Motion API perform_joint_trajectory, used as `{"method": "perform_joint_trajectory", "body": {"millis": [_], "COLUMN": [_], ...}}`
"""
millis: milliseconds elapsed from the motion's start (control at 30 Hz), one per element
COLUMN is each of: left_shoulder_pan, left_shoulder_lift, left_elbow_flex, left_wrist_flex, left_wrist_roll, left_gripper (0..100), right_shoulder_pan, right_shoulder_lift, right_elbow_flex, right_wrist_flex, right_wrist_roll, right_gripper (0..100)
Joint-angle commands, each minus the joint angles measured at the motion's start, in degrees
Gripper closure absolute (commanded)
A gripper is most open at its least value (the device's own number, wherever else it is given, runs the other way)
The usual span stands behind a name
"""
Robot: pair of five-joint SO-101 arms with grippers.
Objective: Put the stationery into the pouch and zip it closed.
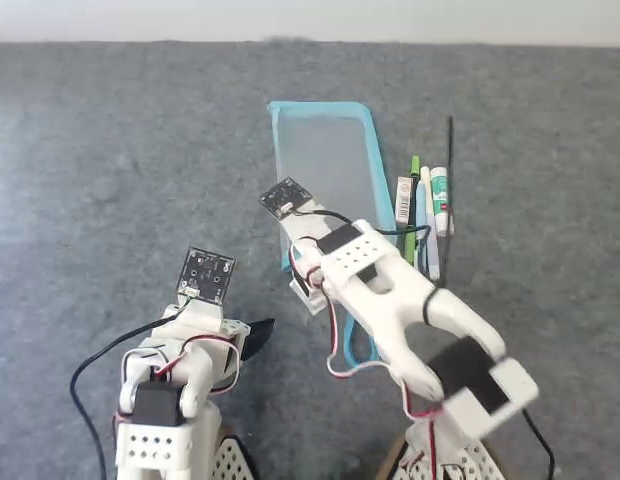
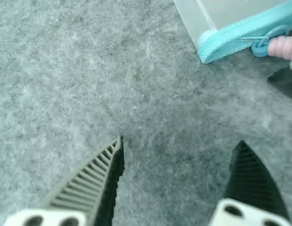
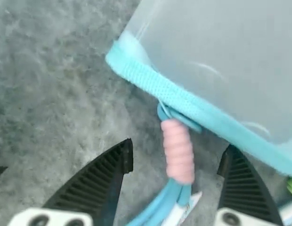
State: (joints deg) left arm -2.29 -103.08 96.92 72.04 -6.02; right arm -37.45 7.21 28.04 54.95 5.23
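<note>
Opening the pouch (image 1: pixel 325 160) looks to me like the step in hand. My left claw (image 2: pixel 180 141): spread wide, holding nothing, low over the bare grey mat (image 1: pixel 110 150), with the pouch's near corner just ahead and to its right. Pouch: flat on the mat at centre, clear walls with a blue fabric border, long axis running away from me; it looks empty. My right claw (image 3: pixel 179 145): spread, one finger on either side of the pink pull (image 3: pixel 178 151), which hangs off the near border on a blue cord (image 3: pixel 158 209); not yet pinching it. I cannot tell whether the zip is open or shut. Pens (image 1: pixel 427 215): a small bundle just beside the pouch's right long edge, none loaded. Next move, as I judge it: close my right claw on the pull and draw it along the border while my left claw pins the near corner so the pouch does not slide. Room: open mat on the left for my left arm. On the right the pens crowd the pouch edge, so a sweep that way risks scattering them. The mat's far edge lies well beyond the pouch's far end.
</note>
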Motion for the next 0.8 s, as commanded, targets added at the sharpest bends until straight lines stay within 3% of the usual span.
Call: {"method": "perform_joint_trajectory", "body": {"millis": [0,400,767], "left_shoulder_pan": [-0.44,-0.44,-0.44], "left_shoulder_lift": [-1.32,-1.32,-1.32], "left_elbow_flex": [-0.57,-0.57,-0.57], "left_wrist_flex": [0.26,0.26,0.26], "left_wrist_roll": [0.88,0.88,0.88], "left_gripper": [66,66,66], "right_shoulder_pan": [-0.04,0.13,0.13], "right_shoulder_lift": [2.68,3.74,3.3], "right_elbow_flex": [-6.15,-7.56,-6.59], "right_wrist_flex": [0.22,1.01,2.24], "right_wrist_roll": [1.41,1.58,1.76], "right_gripper": [70.2,71.2,99.3]}}
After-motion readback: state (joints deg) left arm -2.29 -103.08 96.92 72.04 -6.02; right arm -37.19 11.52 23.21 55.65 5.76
